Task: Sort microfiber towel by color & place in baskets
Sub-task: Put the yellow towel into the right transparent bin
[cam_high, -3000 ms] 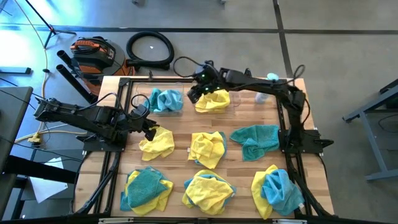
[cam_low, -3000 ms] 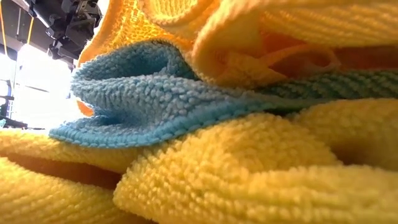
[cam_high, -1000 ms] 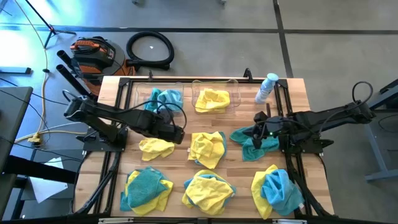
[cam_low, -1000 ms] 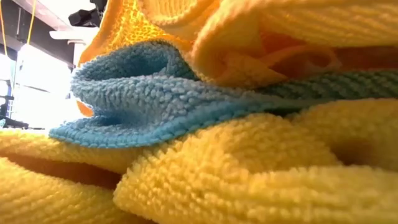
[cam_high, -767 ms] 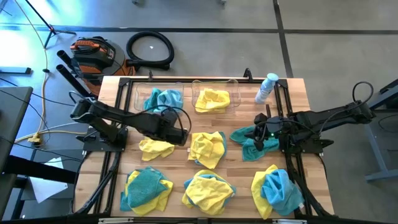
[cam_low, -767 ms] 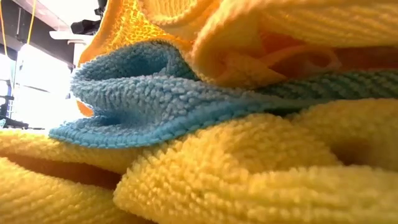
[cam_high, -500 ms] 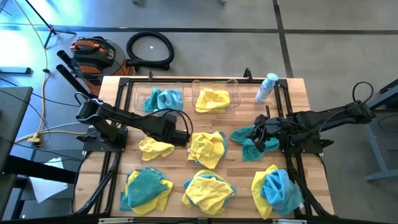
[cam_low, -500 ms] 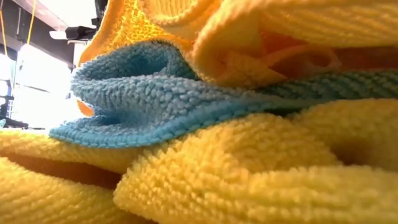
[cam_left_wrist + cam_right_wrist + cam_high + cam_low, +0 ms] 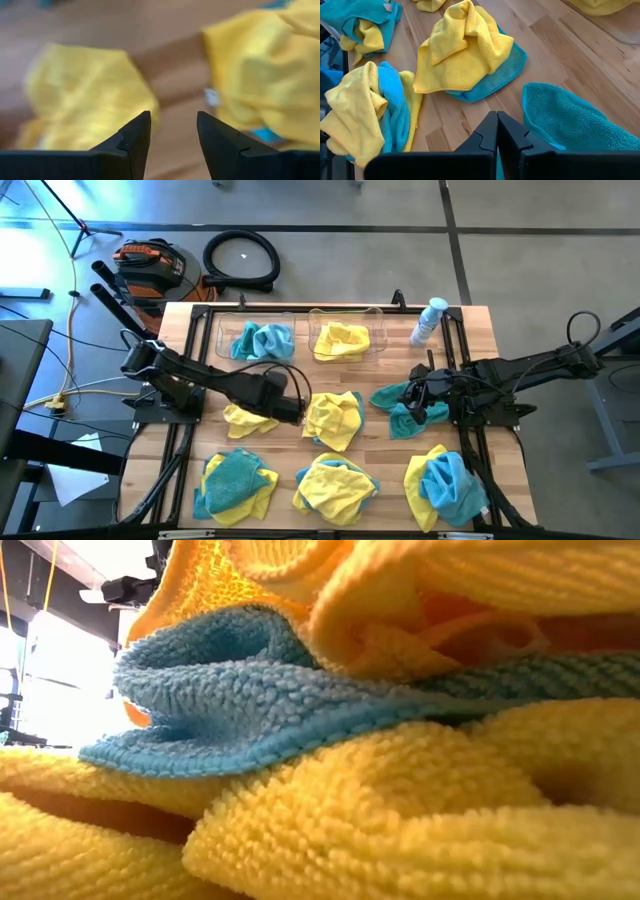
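Two clear baskets stand at the far edge: the left one [image 9: 222, 340] holds a teal towel [image 9: 262, 340], the right one [image 9: 378, 340] a yellow towel [image 9: 340, 340]. My left gripper [image 9: 293, 409] [image 9: 173, 135] is open and well above bare wood, between a small yellow towel [image 9: 250, 418] [image 9: 85, 95] and a yellow towel lying on a teal one [image 9: 333, 418] [image 9: 265, 65]. My right gripper [image 9: 413, 397] [image 9: 497, 125] is shut over a teal towel [image 9: 415, 405] [image 9: 570, 120] that lies flat on the table. My right gripper's shut fingers [image 9: 512, 137] slant down over the teal towel, coming from the table's right. I cannot tell whether they touch it.
Three mixed yellow and teal towel heaps lie along the near edge [image 9: 238, 483] [image 9: 335, 485] [image 9: 447, 485]; the middle one fills the low view [image 9: 400, 810]. A clear spray bottle [image 9: 428, 320] stands at the far right, beside the baskets. Black frame rails run along the table's sides.
My left gripper has gone a little toward the table's right and near edges and now sits between the two yellow towels, still open. My right gripper has moved from the baskets to the teal towel.
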You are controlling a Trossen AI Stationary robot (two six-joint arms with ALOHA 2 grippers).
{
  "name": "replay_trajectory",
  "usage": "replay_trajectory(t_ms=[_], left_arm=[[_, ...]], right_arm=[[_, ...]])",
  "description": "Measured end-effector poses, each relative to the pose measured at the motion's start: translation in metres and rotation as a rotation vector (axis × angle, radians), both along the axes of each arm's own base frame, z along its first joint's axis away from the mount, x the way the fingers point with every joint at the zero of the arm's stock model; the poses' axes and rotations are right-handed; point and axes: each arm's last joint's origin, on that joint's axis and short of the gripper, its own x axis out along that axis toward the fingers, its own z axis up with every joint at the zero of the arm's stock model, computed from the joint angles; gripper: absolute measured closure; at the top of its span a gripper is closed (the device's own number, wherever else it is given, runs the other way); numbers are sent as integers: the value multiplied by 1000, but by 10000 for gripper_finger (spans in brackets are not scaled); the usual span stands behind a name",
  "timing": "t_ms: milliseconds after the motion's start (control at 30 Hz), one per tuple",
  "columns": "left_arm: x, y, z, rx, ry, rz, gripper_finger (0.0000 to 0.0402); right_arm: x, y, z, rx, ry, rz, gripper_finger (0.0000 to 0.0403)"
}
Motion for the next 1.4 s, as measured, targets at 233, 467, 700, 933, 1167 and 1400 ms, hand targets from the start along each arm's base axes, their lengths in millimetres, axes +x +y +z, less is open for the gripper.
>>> replay_trajectory(t_ms=[233,467,700,933,1167,1400], left_arm=[[25,-38,10,-64,-311,-303,256],[41,-65,3,-84,-421,-497,257],[59,-81,-37,-230,-354,-574,257],[76,-92,-63,-363,-390,-629,269],[72,-88,-58,-365,-362,-612,387],[59,-74,-3,-306,-517,-637,400]], right_arm=[[0,0,0,-6,0,5,403],[0,0,0,-11,0,1,403],[0,0,0,-10,0,1,403],[0,0,0,-19,4,16,403],[0,0,-1,-36,9,32,403],[-1,0,-1,-46,11,41,403]])
